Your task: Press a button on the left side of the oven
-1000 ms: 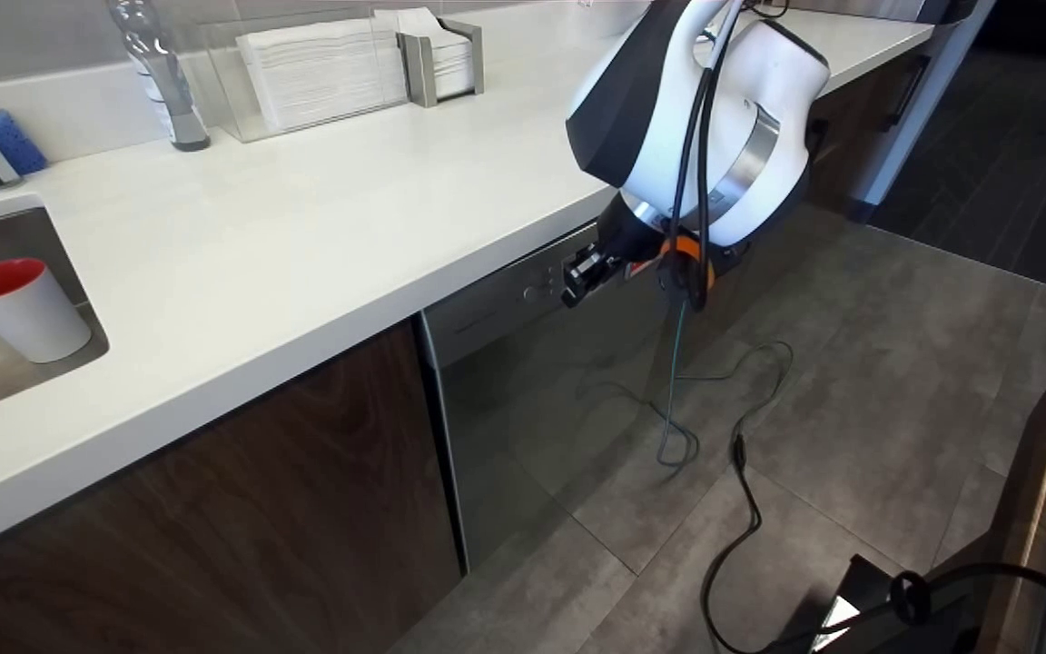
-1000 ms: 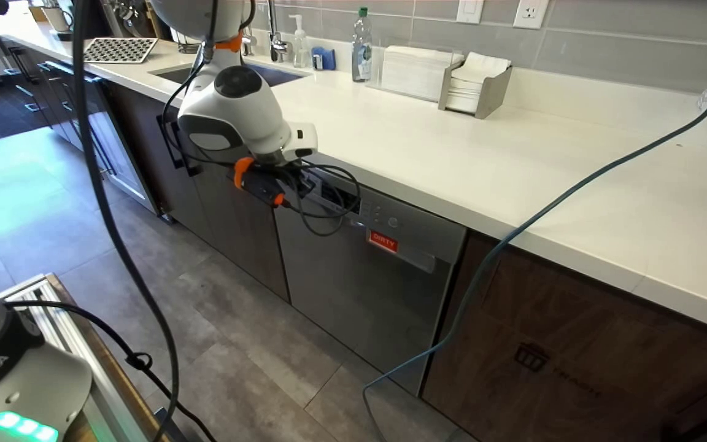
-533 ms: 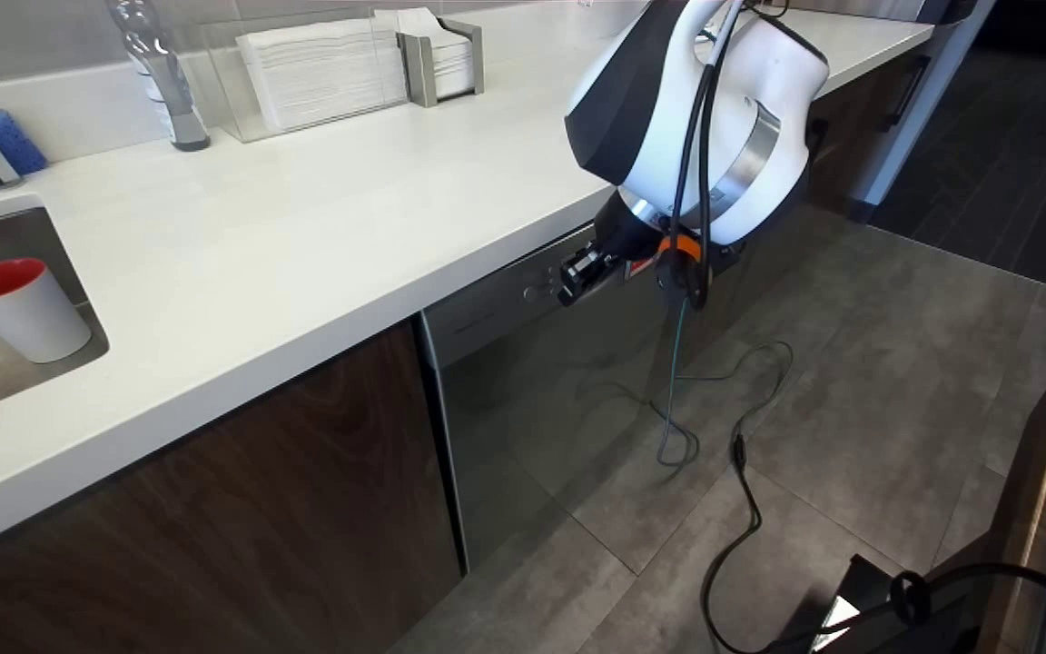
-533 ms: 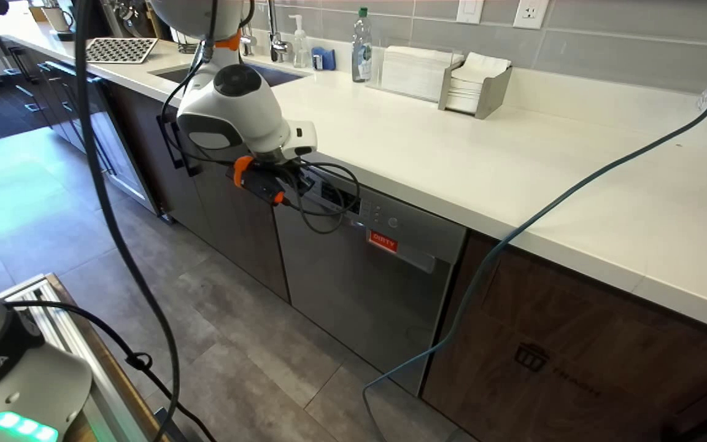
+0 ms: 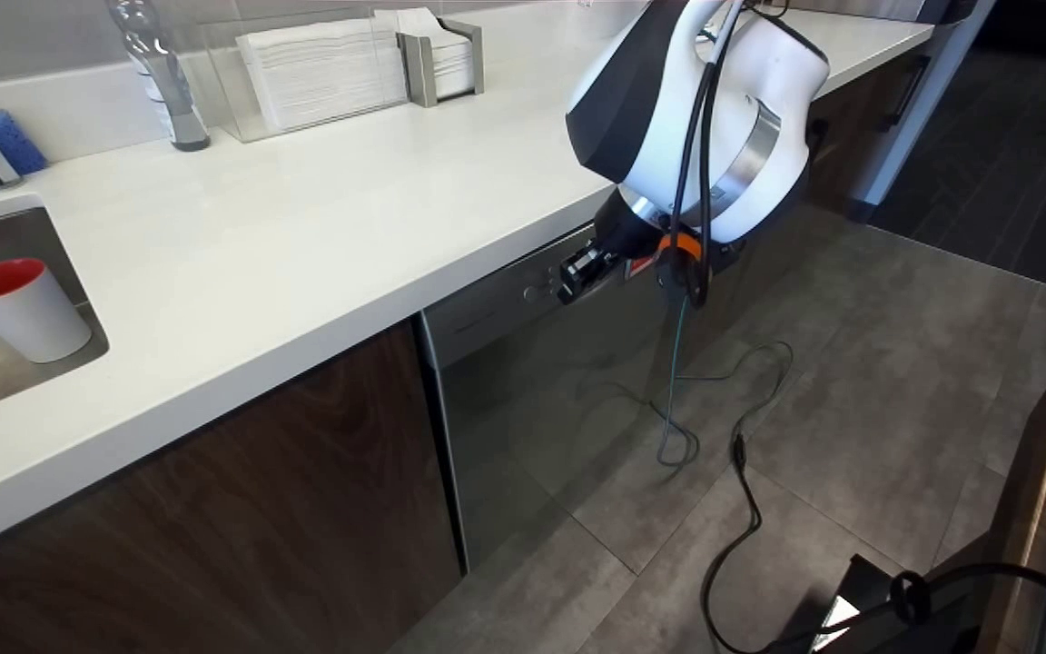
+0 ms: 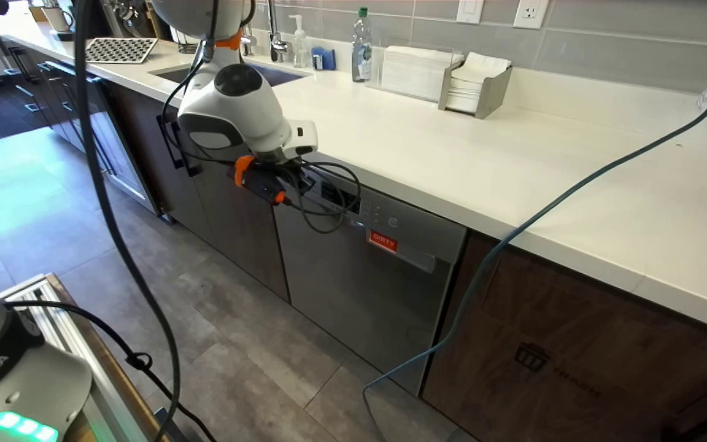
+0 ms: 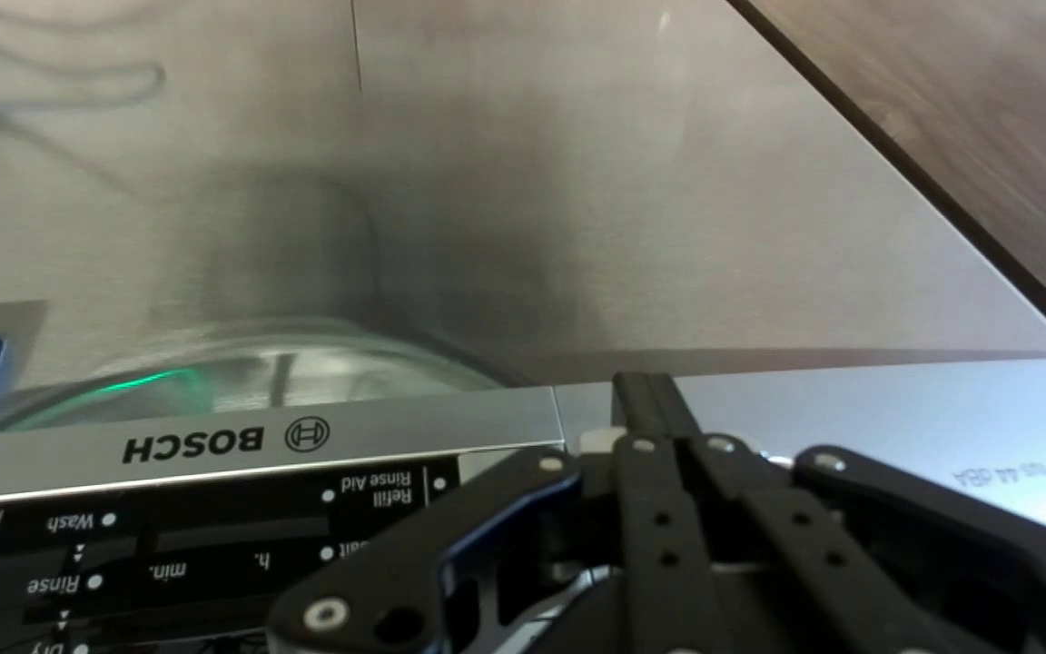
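Observation:
The dishwasher (image 6: pixel 359 288) is a wide grey steel-fronted appliance under the counter; it also shows in the other views (image 5: pixel 523 427) (image 7: pixel 487 227). Its control strip (image 7: pixel 214 536) has a black display and BOSCH lettering, upside down in the wrist view. My gripper (image 7: pixel 648 377) is shut and empty, its two fingers together. Its fingertips lie over the silver strip just right of the display in the wrist view. A pale piece (image 7: pixel 597 441), perhaps a button, shows beside the fingers. I cannot tell whether the tips touch. In both exterior views the gripper (image 5: pixel 567 291) (image 6: pixel 308 184) is at the strip.
The white counter edge (image 6: pixel 402 190) overhangs the strip. A red DIRTY sign (image 6: pixel 383 241) hangs on the dishwasher's front. Looping cables (image 6: pixel 329 227) hang by the gripper. Dark wooden cabinet doors (image 5: pixel 232 509) flank the dishwasher. A blue cable (image 6: pixel 476 288) crosses an exterior view.
My gripper has shifted only very slightly. Nothing else visibly moved.

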